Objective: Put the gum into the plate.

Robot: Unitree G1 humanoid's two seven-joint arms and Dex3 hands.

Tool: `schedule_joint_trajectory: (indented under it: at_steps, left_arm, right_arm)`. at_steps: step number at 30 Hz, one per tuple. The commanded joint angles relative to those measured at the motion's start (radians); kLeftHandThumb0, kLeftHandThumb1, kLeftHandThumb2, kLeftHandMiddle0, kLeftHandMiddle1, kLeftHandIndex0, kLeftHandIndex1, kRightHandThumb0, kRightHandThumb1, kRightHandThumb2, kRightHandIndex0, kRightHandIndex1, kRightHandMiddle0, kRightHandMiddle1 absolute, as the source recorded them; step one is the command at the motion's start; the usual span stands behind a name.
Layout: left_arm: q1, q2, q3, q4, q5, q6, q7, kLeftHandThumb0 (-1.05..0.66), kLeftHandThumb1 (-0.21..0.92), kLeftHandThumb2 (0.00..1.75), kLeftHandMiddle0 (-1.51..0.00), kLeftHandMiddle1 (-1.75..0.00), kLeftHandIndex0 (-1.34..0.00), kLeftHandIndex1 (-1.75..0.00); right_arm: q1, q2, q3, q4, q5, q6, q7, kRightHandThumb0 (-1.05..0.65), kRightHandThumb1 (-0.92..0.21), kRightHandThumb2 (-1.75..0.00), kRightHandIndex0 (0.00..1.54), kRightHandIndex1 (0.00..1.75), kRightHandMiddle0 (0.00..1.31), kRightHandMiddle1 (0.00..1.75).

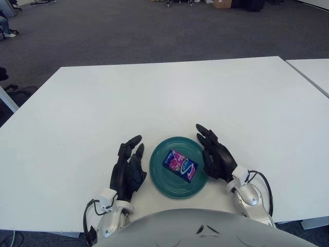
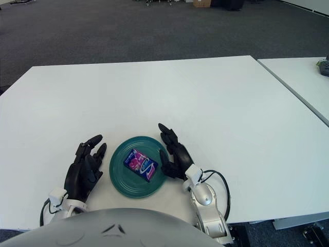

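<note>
Already the gum (image 1: 180,165) lies flat inside the green plate (image 1: 159,177) at lower centre of the white bench (image 1: 164,98), with the left robot hand (image 1: 127,170) and right robot hand (image 1: 215,154) flanking it, fingers relaxed and empty, so the task looks finished.

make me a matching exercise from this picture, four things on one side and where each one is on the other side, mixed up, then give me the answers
Things:
1. gum
2. plate
3. left hand
4. right hand

Places:
A. on the white table, between the two hands
B. beside the plate's left edge, fingers open
C. lying inside the plate
D. at the plate's right rim, fingers open

Pairs: 1-C, 2-A, 3-B, 4-D
</note>
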Motion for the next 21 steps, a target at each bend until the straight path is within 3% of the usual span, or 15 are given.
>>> schedule_joint_trajectory:
  at_steps: [1,9,21]
  left_arm:
    - [-0.003,-0.01,0.005,0.011,0.031,-0.005,0.031,-0.88,0.92,0.97,-0.41,-0.01,-0.06,-0.9]
    - [0.001,-0.004,0.003,0.03,0.075,-0.024,0.045,-0.87,0.92,0.98,-0.39,0.0,-0.05,-0.88]
    - [-0.003,0.024,0.01,0.053,0.078,-0.055,0.026,-0.9,0.92,0.99,-0.4,-0.01,-0.05,-0.87]
  right_arm:
    - [0.063,-0.009,0.002,0.023,-0.032,0.052,-0.033,-0.76,-0.92,-0.88,0.11,0.02,0.0,0.31]
    - [0.039,0.009,-0.012,0.066,0.016,0.037,-0.06,-0.76,-0.92,-0.86,0.13,0.02,0.0,0.35]
    - [0.012,-0.018,-0.038,0.097,0.079,0.065,-0.026,-0.7,-0.92,-0.89,0.12,0.0,0.0,0.3]
